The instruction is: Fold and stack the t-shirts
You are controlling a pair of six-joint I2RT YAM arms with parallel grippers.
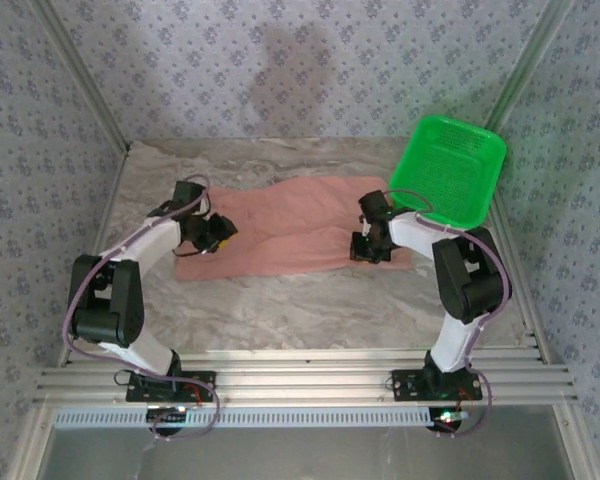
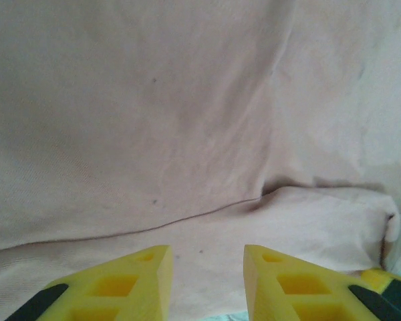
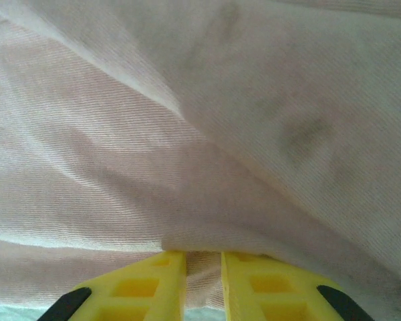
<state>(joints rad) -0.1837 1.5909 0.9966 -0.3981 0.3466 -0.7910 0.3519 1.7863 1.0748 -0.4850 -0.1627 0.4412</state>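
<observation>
- Pink cloth, the t-shirt (image 1: 290,230), lies flattened across the middle of the table (image 1: 280,320). Its long side runs from near the left edge towards the right edge, and no print can be made out on it.
- At the shirt's right end, the right gripper (image 3: 204,257) has its fingers slightly apart and opening, with no cloth pinched between them.
- At the shirt's left end, the left gripper (image 2: 207,257) has its fingers spread. A hem fold lies just ahead of them, and nothing appears caught between them.
- A green basket (image 1: 450,165) sits tilted at the far right corner of the table, just beyond the right arm.
- Likely risk: if only one end gets pinched, a lift or pull from the right would drag the whole shirt sideways and bunch it rather than fold it.
- If the right pinch is shallow, the cloth could slip out under tension.
- The left fingers, on closing, might catch only the top layer, and the fold would then come apart.
- A wide swing of the right arm could knock the basket.
</observation>
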